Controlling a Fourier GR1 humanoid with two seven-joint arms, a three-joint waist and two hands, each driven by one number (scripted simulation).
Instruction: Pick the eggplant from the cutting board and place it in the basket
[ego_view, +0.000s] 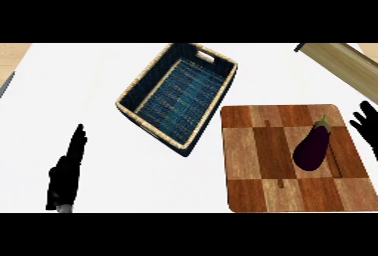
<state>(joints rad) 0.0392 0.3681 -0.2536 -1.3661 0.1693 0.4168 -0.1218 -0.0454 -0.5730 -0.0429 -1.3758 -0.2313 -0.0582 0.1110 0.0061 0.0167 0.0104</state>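
Note:
A dark purple eggplant (312, 147) with a green stem lies on the right part of the wooden cutting board (258, 165). To the board's upper left sits a woven basket (139, 90) with a dark blue inside, nothing in it. My right hand (367, 126) shows at the right edge, open, fingers spread, just right of the board and apart from the eggplant. My left hand (66, 172) is at the lower left, open with fingers straight, far from the board.
A light wooden object (343, 59) slants across the top right corner. The white counter (74, 90) spreads left of the basket, with wood-coloured strips at its far left and right edges.

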